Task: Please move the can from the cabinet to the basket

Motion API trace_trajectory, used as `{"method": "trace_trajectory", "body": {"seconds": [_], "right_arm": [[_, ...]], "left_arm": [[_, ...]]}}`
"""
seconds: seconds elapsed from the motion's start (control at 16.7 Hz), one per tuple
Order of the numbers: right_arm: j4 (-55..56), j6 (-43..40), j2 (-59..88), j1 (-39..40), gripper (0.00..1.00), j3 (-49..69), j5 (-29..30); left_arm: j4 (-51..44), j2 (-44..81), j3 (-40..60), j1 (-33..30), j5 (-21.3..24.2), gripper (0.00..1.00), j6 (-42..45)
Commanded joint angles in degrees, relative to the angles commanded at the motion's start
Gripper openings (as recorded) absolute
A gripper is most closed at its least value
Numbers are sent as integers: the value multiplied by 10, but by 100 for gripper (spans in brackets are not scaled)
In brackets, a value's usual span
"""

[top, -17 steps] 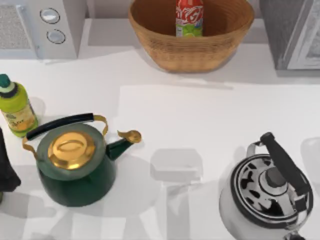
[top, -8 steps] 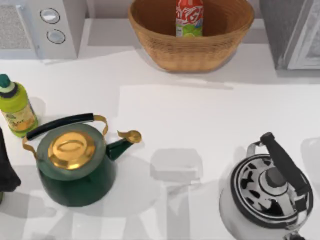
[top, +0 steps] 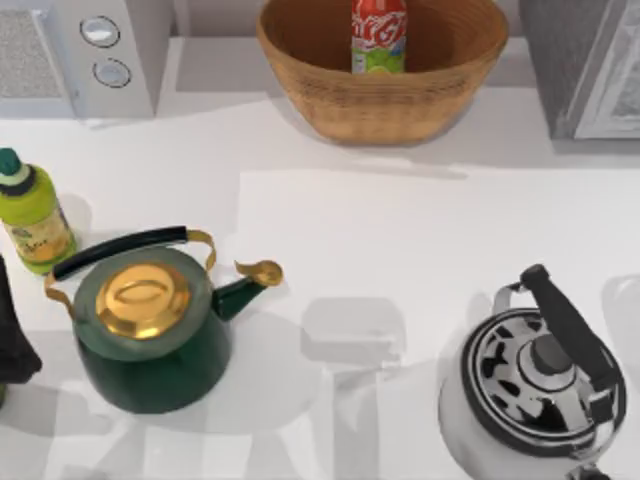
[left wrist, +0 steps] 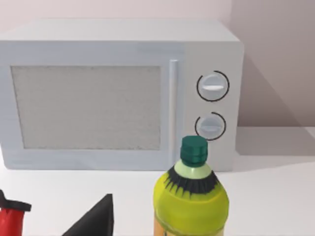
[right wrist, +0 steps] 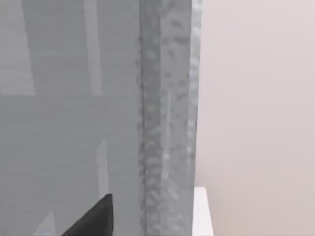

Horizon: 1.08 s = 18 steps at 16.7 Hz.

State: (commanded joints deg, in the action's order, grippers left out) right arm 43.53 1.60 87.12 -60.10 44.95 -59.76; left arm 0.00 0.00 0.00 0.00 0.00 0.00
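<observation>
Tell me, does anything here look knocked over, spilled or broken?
Nothing stands out. The can stands upright inside the basket, the bottle and both kettles, green and black-and-white, sit upright on the table, and no spill shows.

— Where's your left arm?
— My left arm (top: 12, 335) is a dark mass at the bench's left edge, towards the near side in the top view.
— And its tool?
— On the left wrist camera, a dark wedge of my left tool (left wrist: 93, 221) juts in close to the lens, pointing away from it. I can't tell how it's set.
— The right side?
— Much the same. A dark wedge of my right tool (right wrist: 93, 219) shows close to the right wrist camera, and I can't tell its state either.
</observation>
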Motion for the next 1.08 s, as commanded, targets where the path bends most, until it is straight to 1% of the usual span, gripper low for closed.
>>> {"method": "trace_trajectory", "body": {"seconds": [0.42,0.6,0.72,0.84,1.08], "right_arm": [[-387,0,-47,-6,100,316,-4],[-529,0,-73,-2,100,432,0],[-595,0,-88,1,100,491,3],[-637,0,-99,3,100,531,5],[-654,0,-104,5,100,548,6]], "left_arm": [[0,0,0,0,0,100,0],[0,0,0,0,0,100,0],[0,0,0,0,0,100,0],[0,0,0,0,0,100,0],[0,0,0,0,0,100,0]]}}
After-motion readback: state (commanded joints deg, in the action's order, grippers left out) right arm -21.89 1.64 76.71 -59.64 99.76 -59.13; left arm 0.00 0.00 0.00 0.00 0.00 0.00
